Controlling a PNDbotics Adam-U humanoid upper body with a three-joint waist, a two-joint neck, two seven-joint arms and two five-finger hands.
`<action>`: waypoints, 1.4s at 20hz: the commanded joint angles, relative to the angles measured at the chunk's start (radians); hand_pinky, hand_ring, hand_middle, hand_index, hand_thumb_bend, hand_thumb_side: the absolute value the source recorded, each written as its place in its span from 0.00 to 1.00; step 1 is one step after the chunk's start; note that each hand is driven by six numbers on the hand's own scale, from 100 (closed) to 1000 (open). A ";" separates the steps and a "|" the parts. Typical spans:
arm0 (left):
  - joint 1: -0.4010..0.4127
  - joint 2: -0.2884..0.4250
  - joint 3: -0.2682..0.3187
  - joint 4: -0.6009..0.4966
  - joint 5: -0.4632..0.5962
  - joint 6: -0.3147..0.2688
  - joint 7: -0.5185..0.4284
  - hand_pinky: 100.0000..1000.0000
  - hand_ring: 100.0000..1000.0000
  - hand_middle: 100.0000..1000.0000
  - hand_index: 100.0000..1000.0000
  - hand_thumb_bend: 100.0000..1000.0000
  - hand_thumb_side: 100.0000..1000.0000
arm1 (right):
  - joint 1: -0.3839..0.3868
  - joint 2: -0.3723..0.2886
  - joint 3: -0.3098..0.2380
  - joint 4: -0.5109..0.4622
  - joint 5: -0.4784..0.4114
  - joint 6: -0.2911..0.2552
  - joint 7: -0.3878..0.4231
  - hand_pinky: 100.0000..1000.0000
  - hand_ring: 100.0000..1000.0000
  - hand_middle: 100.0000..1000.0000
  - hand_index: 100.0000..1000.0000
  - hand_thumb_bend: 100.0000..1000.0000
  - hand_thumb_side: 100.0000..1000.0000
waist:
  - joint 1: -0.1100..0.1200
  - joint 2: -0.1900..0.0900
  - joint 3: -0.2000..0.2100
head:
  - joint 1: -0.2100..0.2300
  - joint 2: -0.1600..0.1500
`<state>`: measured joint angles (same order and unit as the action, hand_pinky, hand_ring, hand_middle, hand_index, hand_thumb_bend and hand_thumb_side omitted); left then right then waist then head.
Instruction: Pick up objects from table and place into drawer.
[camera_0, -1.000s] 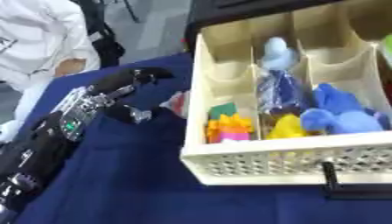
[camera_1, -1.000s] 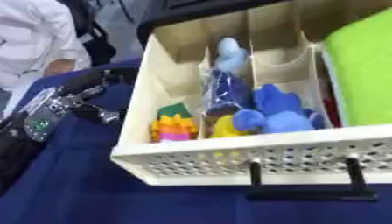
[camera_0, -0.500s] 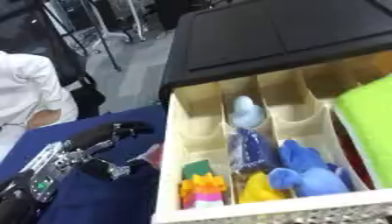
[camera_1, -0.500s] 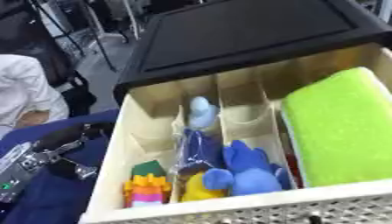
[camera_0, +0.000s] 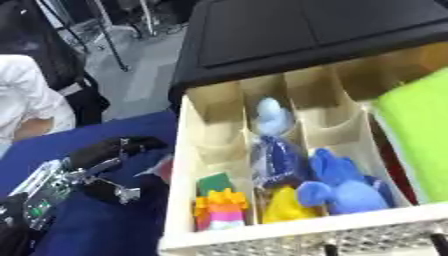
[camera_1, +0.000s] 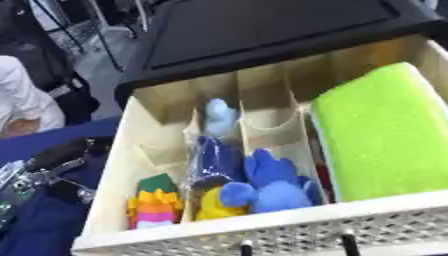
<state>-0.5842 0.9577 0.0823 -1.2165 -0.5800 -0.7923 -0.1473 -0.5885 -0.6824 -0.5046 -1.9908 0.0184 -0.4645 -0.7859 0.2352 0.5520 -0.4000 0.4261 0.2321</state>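
Observation:
My left hand lies on the blue table just left of the open cream drawer. Its black fingers are stretched toward the drawer's side wall and look relaxed. A small pinkish thing shows beyond the fingertips against that wall; I cannot tell whether the hand touches it. Inside the drawer are a multicoloured block toy, a yellow toy, a blue plush, a dark blue bag, a pale blue figure and a big green sponge. My right hand is out of sight.
The drawer sticks out of a black cabinet and fills most of both views. Its perforated front wall carries dark handle posts at the bottom edge. Grey floor and metal stands lie beyond the table's far left.
The camera has tilted up and closed in, so the cabinet and drawer fill more of the picture. My left hand stays beside the drawer's left wall.

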 joint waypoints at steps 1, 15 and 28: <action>0.004 0.030 0.004 0.003 -0.017 -0.010 -0.025 0.72 0.90 0.89 1.00 0.07 0.63 | -0.002 -0.022 -0.013 -0.009 -0.005 -0.125 -0.121 0.57 0.69 0.60 0.71 0.00 1.00 | -0.009 -0.022 0.005 | -0.012 0.013; 0.004 0.036 0.020 -0.011 0.055 -0.029 -0.081 0.71 0.90 0.90 1.00 0.12 0.65 | 0.002 -0.023 -0.014 -0.009 -0.006 -0.130 -0.121 0.56 0.69 0.60 0.71 0.00 1.00 | -0.009 -0.010 0.014 | -0.018 0.027; -0.019 0.040 0.008 -0.036 0.028 -0.053 -0.060 0.72 0.91 0.92 1.00 0.15 0.63 | 0.006 -0.016 -0.018 -0.009 -0.011 -0.133 -0.121 0.55 0.69 0.59 0.70 0.00 1.00 | -0.009 0.003 0.014 | 0.000 -0.002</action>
<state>-0.5908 0.9587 0.0854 -1.2355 -0.5476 -0.8403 -0.2108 -0.5795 -0.6801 -0.5112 -1.9908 0.0144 -0.4678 -0.7825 0.2352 0.5767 -0.3873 0.4221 0.2440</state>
